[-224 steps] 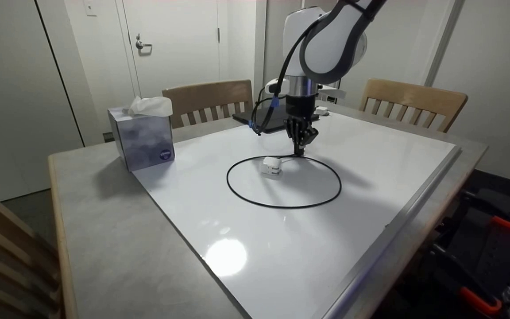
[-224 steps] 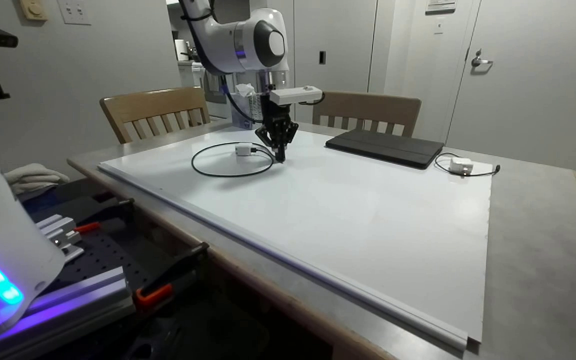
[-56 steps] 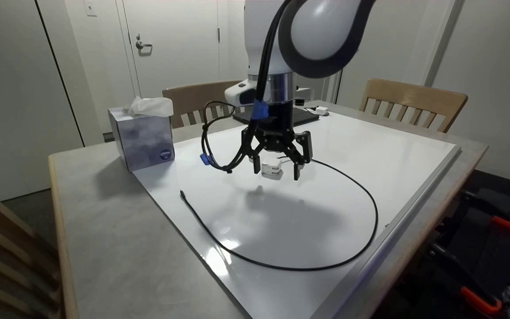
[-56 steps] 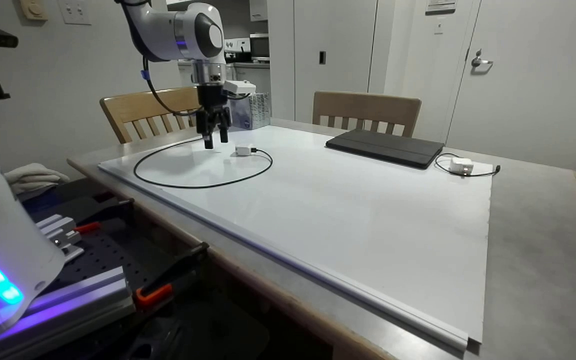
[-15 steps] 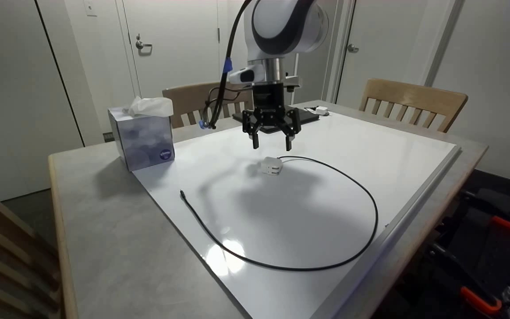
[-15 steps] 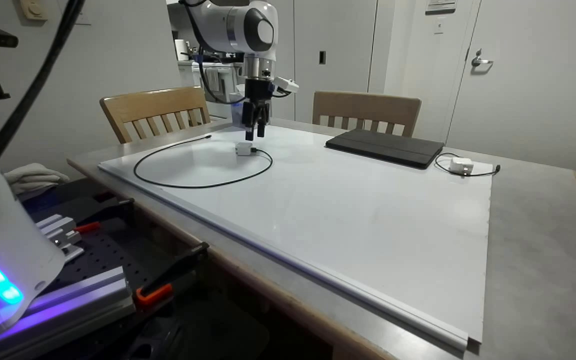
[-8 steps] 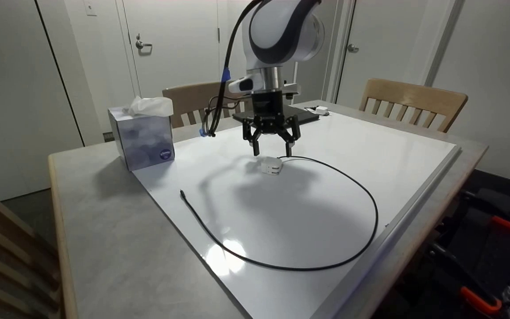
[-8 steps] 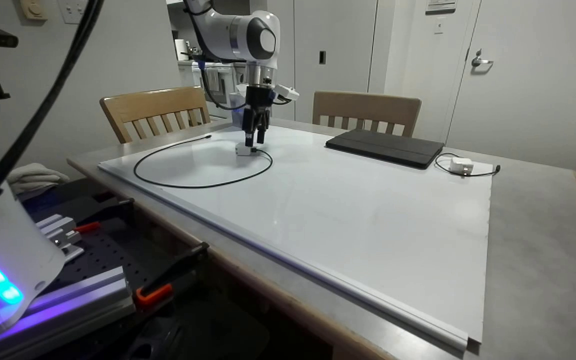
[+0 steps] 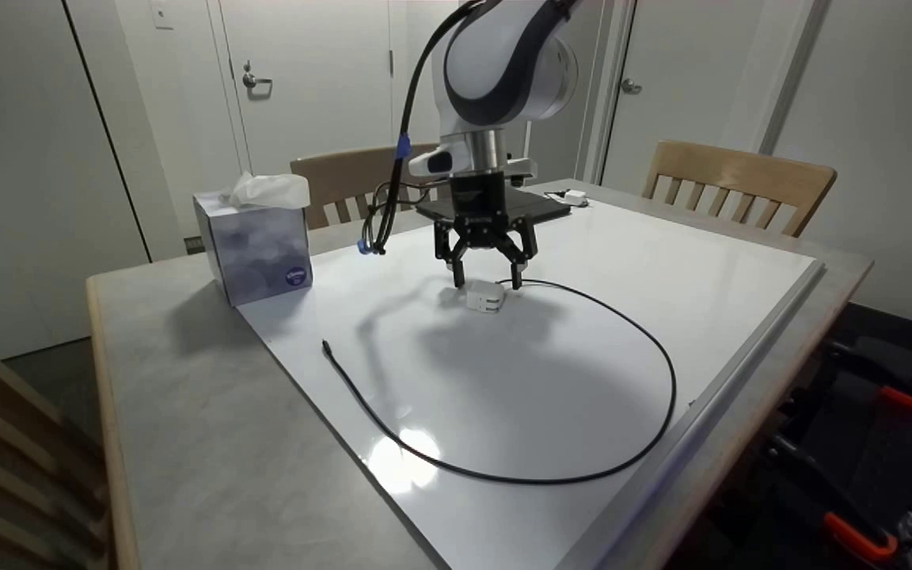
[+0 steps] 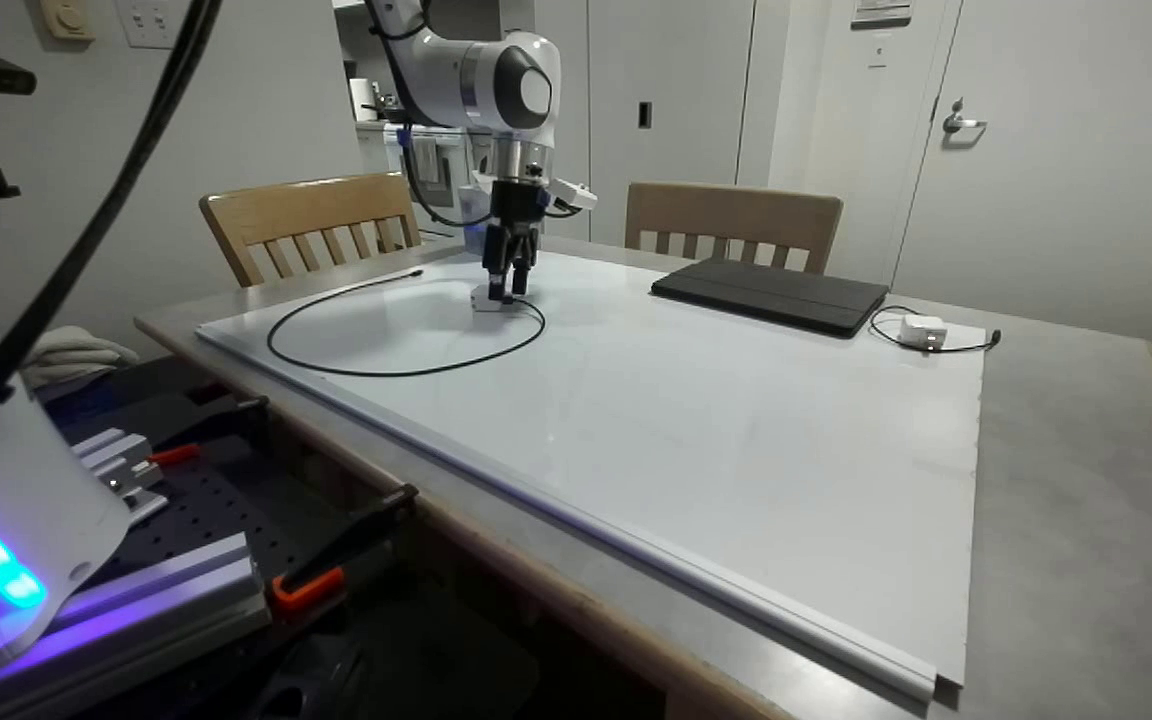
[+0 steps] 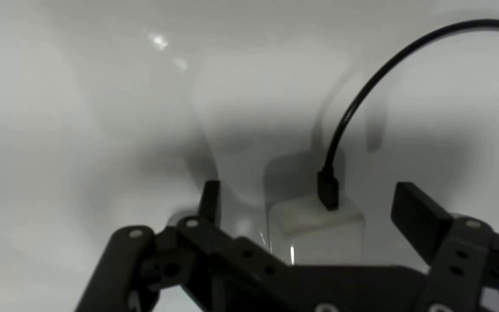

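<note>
Charger-cable tip [image 9: 327, 347]: ext. views only

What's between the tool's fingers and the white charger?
Just bare whiteboard on either side of the white charger, out to the fingers of the open tool: seen in the wrist view.

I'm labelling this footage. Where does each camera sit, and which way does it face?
An exterior view: at the table's end, facing the doors; arm and claw show.
An exterior view: beside the robot's base, facing across the whiteboard; base, arm and claw show.
Wrist view: above the claw, looking down at the charger; fingers show.
Both exterior views share the black cable.
</note>
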You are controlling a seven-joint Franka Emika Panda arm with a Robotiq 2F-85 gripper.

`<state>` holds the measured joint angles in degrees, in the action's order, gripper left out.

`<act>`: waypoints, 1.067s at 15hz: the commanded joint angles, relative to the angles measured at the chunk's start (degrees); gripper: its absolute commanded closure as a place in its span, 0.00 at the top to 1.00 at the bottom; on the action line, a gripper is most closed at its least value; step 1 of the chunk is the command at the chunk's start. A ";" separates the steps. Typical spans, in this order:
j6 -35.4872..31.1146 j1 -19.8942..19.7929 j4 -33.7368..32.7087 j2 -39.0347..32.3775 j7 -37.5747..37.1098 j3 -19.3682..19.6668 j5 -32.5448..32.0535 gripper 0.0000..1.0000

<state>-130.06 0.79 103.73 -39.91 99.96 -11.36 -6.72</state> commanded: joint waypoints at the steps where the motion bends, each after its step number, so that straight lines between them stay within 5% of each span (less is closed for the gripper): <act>1: -0.04 -0.84 0.01 -0.55 1.73 -0.96 1.39 1.00; 10: -3.51 -0.83 3.02 -0.04 1.56 -1.86 1.70 1.00; 11: -4.02 -0.80 3.27 -0.07 1.53 -1.84 1.63 0.76; 16: -9.40 -0.69 6.21 0.92 1.34 -2.28 1.46 0.45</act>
<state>-135.15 0.79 106.02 -39.17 99.96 -12.47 -6.46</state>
